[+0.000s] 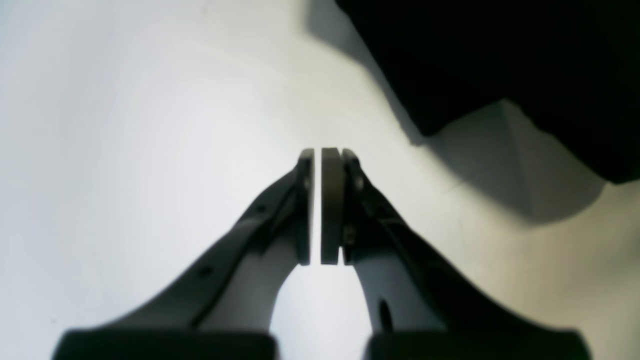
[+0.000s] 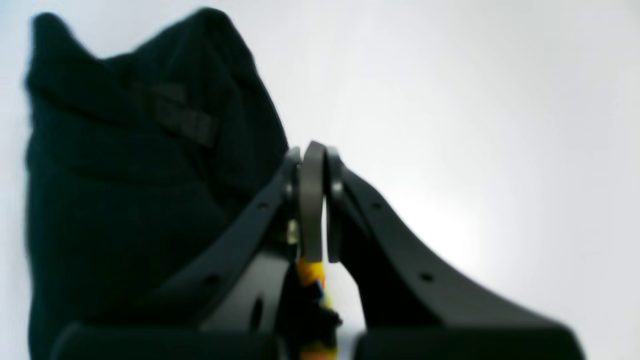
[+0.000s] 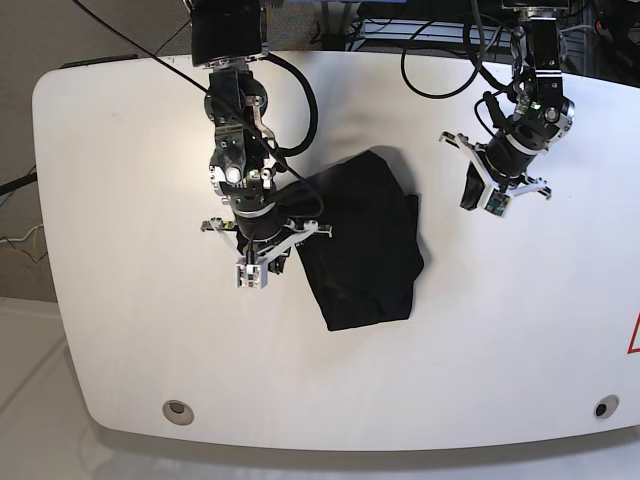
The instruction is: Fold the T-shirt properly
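Observation:
The black T-shirt lies in a folded, roughly oblong bundle in the middle of the white table. My right gripper hangs just off the bundle's left edge. In the right wrist view the T-shirt bulks up to the left of the right gripper, whose pads are shut with no cloth between the tips. My left gripper hovers to the right of the shirt, apart from it. In the left wrist view the left gripper is shut and empty over bare table, with the T-shirt at the upper right.
Cables run along the table's far edge behind both arms. Near the front edge are two small round fittings, one on the left and the other on the right. A red mark shows at the right border.

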{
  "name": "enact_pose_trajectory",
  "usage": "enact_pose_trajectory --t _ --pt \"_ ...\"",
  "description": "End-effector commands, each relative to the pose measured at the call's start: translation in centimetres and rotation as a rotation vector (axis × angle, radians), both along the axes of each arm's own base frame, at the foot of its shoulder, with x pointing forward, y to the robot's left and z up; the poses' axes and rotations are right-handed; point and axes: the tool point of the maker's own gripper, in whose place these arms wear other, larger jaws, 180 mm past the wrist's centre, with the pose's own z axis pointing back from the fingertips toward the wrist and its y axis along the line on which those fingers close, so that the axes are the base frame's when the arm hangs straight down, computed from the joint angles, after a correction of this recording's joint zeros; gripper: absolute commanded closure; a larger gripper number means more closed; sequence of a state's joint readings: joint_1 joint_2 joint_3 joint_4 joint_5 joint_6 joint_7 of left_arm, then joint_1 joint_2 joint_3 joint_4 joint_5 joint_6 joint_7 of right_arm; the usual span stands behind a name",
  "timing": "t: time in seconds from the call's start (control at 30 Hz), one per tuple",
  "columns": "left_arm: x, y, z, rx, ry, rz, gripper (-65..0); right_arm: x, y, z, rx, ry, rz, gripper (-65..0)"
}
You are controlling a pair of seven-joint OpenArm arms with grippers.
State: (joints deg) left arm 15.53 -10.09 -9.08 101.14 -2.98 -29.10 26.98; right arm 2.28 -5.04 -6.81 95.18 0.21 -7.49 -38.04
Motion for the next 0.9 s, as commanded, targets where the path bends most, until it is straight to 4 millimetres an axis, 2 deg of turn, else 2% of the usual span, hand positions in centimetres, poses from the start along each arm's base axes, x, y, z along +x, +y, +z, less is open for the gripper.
enact_pose_trajectory --t 0.0,0.07,0.13,0.37,0.67,0.87 --pt "0.5 0.3 1.8 0.003 -0.061 -0.006 0.0 0.6 -0.8 3.2 -0.008 -0.1 -0.004 0.0" --pt "0.2 1.2 2.1 0.021 -0.064 0.004 0.0 0.1 -1.2 3.5 -0.015 -0.109 -0.007 0.0" --pt "-0.1 2.2 2.1 0.034 -0.061 0.023 0.0 -0.4 -2.6 3.4 -0.035 -0.111 -0.026 0.0" --pt "-1.0 6.0 2.8 0.079 -0.061 0.053 0.0 -2.6 -9.0 2.7 -0.129 -0.088 -0.115 0.0" --pt "-2.4 14.4 5.5 0.183 -0.098 0.208 0.0 -6.9 -18.3 2.1 -0.277 -0.028 -0.249 0.0" --pt "-4.0 18.6 6.9 0.252 -0.097 0.3 0.0 -10.2 -23.0 1.3 -0.335 0.033 -0.3 0.0"
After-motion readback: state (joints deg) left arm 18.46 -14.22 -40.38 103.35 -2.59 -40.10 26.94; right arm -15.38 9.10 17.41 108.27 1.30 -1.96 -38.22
